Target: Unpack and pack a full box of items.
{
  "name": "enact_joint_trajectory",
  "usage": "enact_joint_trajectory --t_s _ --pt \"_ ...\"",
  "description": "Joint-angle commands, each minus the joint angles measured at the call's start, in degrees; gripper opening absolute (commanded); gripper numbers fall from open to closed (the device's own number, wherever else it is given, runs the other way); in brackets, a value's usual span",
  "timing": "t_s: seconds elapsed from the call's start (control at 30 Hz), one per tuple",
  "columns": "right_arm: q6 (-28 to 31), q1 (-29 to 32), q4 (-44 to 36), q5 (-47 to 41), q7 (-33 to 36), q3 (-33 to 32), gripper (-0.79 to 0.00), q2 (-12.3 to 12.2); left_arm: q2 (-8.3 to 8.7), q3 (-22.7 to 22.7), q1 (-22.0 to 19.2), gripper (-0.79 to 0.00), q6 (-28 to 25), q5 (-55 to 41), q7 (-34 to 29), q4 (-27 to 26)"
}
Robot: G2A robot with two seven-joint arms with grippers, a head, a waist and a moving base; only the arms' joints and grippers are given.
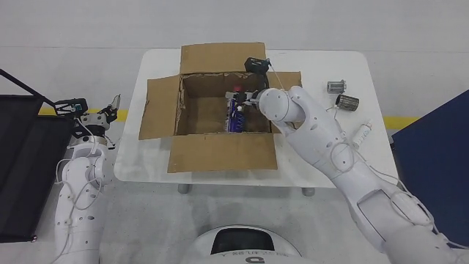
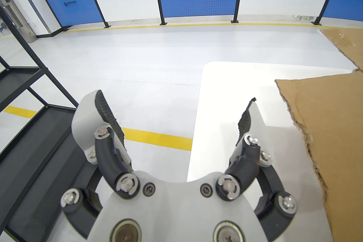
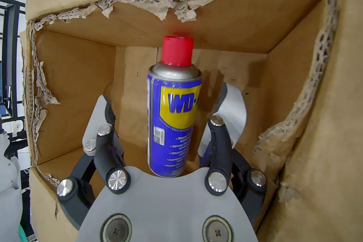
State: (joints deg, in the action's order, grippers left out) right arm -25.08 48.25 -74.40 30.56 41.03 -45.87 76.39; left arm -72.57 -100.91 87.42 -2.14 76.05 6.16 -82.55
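Observation:
An open cardboard box sits mid-table with all flaps folded out. Inside it is a blue and yellow spray can with a red cap. My right gripper is lowered into the box by its right wall. In the right wrist view that gripper is open around the spray can, with a gap between the can and each pad. My left gripper hangs open and empty beyond the table's left edge, over the floor; the top view shows it well clear of the box.
The black device over the box's back right corner is part of my right arm's wrist. Two metal cans and a small white bottle lie on the white table right of the box. A black cart stands at the left.

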Motion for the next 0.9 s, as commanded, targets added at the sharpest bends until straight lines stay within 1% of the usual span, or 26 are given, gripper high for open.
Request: enact_joint_trajectory --t_s 0.0,0.13,0.4,0.47,0.57,0.67,0.87 --pt "-0.26 1.24 -1.72 0.32 -1.22 -1.04 0.000 -0.26 0.00 0.00 0.00 0.000 0.00 0.00 0.00 0.00" --pt "1.14 6.32 -8.42 -0.78 -4.66 -6.69 0.000 -1.64 0.00 0.00 0.00 0.000 0.00 0.00 0.00 0.00" --pt "7.87 22.40 -25.82 -2.80 -9.24 -22.38 0.000 -5.20 0.00 0.00 0.00 0.000 0.00 0.00 0.00 0.00" --pt "9.75 26.22 -28.95 -4.05 -9.73 -26.25 0.000 -5.83 0.00 0.00 0.00 0.000 0.00 0.00 0.00 0.00" --pt "10.57 30.83 -31.65 -6.22 -11.99 -31.30 0.000 -6.36 0.00 0.00 0.00 0.000 0.00 0.00 0.00 0.00" --pt "10.99 34.30 -33.31 -10.44 -13.72 -34.95 0.000 -6.51 0.00 0.00 0.00 0.000 0.00 0.00 0.00 0.00" --pt "10.99 34.30 -33.31 -10.44 -13.72 -34.95 0.000 -6.51 0.00 0.00 0.00 0.000 0.00 0.00 0.00 0.00"
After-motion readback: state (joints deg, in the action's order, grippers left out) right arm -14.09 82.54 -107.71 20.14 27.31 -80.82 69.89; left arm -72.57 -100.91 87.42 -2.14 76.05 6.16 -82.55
